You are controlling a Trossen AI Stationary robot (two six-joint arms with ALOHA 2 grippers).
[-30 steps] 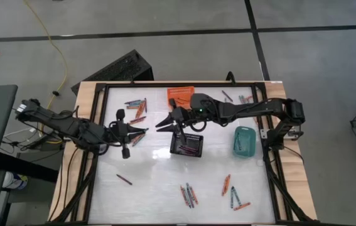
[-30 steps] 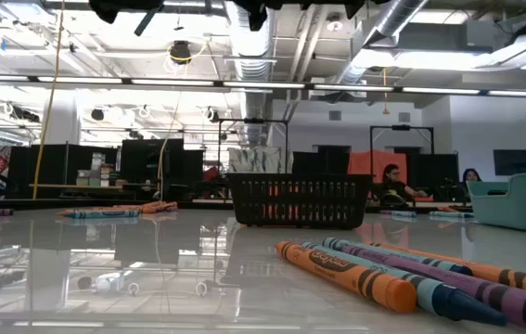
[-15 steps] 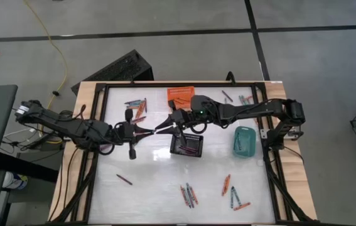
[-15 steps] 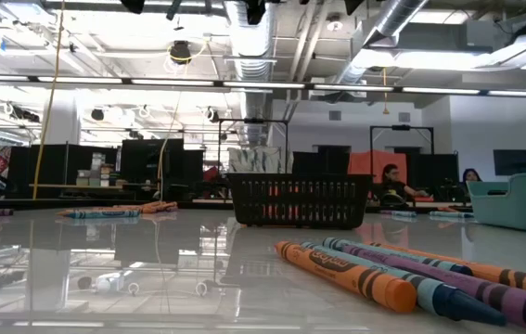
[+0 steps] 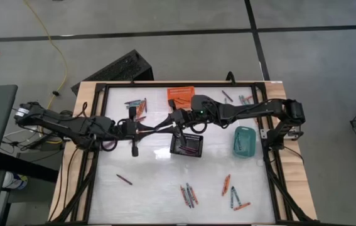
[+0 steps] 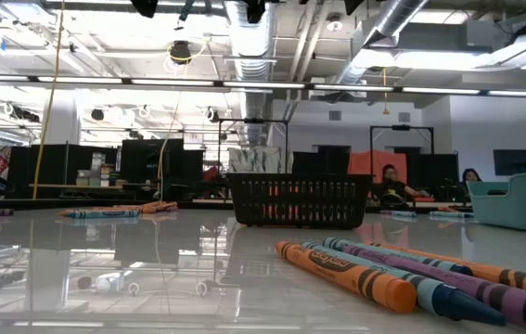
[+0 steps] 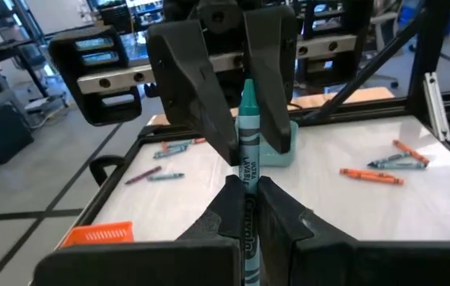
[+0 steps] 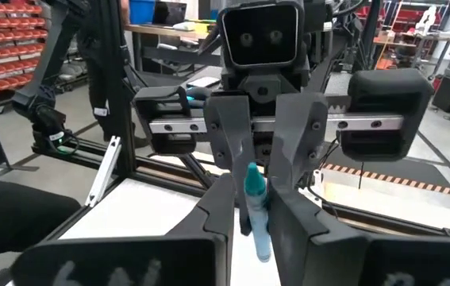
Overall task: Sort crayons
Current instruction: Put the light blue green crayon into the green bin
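A teal crayon [image 7: 248,135] hangs level, high above the table's middle, between my two grippers, which face each other tip to tip. My left gripper [image 5: 154,129] [image 7: 248,191] is shut on it. My right gripper [image 5: 163,127] [image 8: 255,187] comes from the right, its fingers a narrow gap apart on either side of the crayon's pointed end [image 7: 248,91]. Other crayons lie loose on the table near the front [image 5: 188,194] and at the far left [image 5: 137,105]. A black basket [image 5: 187,145] stands just below the grippers. My left gripper pinches the crayon's wrapped rear part [image 7: 248,181] between its two fingers [image 7: 278,210]. The fingers come level from the table's left and lie along the crayon. The crayon sticks out forward past the fingertips, level and clear of the table. My right gripper: I cannot tell whether its fingers touch the crayon's pointed end.
An orange basket [image 5: 179,94] stands at the far edge and a teal basket [image 5: 245,140] on the right. More crayons lie at the front right [image 5: 233,191] and far right [image 5: 240,99]; a single one lies front left [image 5: 124,179]. A dark frame [image 5: 102,88] rims the table.
My left gripper has gone toward the table's right, toward my right gripper, carrying the crayon level. The crayon's free end now lies between the right gripper's fingers.
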